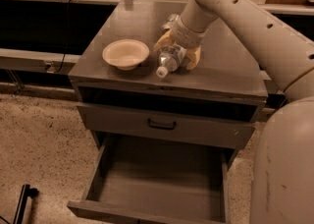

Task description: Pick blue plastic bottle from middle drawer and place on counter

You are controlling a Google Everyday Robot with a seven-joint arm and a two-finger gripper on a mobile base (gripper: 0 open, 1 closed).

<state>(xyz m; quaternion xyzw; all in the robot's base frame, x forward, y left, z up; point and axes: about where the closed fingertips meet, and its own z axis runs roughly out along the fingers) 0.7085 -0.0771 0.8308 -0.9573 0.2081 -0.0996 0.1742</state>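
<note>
The blue plastic bottle (170, 59) lies tilted on the counter (225, 66), its white cap (161, 72) pointing at the front edge. My gripper (178, 51) reaches down from the upper right, and its yellowish fingers (195, 56) are open around the bottle's body. The middle drawer (157, 183) is pulled out below the cabinet and its grey floor is bare.
A cream bowl (125, 53) sits on the counter just left of the bottle. A shiny object (169, 21) shows behind the gripper. A closed drawer front with a black handle (162, 125) sits above the open drawer. My arm and body fill the right side.
</note>
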